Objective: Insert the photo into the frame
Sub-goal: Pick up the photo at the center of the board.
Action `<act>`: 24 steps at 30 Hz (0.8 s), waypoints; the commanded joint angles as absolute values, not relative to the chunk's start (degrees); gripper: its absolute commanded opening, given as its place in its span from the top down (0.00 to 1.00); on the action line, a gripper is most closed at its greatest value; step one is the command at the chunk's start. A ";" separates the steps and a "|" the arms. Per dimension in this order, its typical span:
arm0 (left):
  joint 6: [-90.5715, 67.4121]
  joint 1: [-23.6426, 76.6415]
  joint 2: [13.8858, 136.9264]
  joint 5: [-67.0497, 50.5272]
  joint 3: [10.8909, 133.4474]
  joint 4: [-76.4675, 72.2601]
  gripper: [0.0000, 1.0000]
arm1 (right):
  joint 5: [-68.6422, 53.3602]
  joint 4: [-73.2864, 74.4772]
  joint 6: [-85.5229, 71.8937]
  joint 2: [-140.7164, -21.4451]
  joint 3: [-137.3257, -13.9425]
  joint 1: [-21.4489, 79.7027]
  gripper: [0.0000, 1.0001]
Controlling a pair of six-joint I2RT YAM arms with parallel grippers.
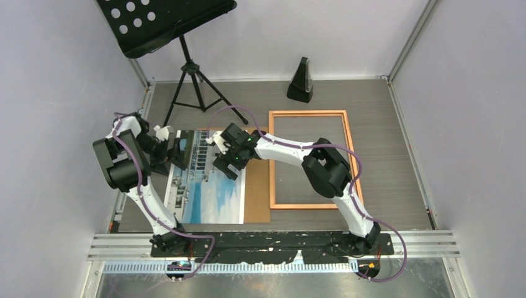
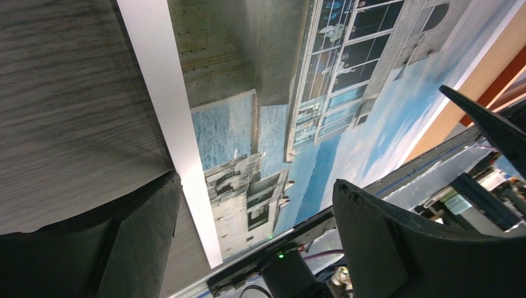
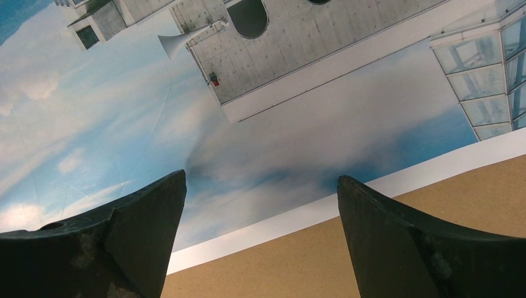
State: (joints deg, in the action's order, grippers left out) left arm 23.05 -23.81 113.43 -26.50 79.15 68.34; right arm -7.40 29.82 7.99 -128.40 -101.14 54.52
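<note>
Top view: a large paper print of a white building under blue sky point(image 1: 211, 192) lies flat on a brown fibreboard panel point(image 1: 257, 198), just left of the thin copper-orange wooden frame point(image 1: 307, 113) on the grey table point(image 1: 391, 155). The left gripper point(image 1: 173, 149) and right gripper point(image 1: 226, 158) hover at the print's left and right edges.

Left wrist: the fingers point(image 2: 384, 236) stand spread, holding nothing, on either side of the print's white border.

Right wrist: the fingers point(image 3: 142, 236) are spread wide above the print's edge and the panel.
</note>
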 commanded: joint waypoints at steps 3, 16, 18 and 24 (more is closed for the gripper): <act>15.55 -24.35 113.58 -29.54 80.30 70.30 0.12 | -6.65 31.56 7.97 -129.23 -102.61 54.29 0.01; 14.43 -23.78 109.44 -35.61 75.19 67.29 0.20 | -7.79 32.24 7.20 -129.23 -101.67 52.48 0.01; 15.81 -23.81 108.96 -37.12 74.95 67.54 0.21 | -8.29 32.31 6.87 -129.29 -101.61 52.17 0.01; 19.79 -23.82 107.97 -40.80 74.74 68.94 0.22 | -9.32 32.36 6.30 -129.60 -101.21 51.71 0.00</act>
State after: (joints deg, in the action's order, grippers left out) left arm 16.21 -24.01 110.83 -34.92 74.98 67.64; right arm -7.42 30.48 7.55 -128.40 -101.14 52.10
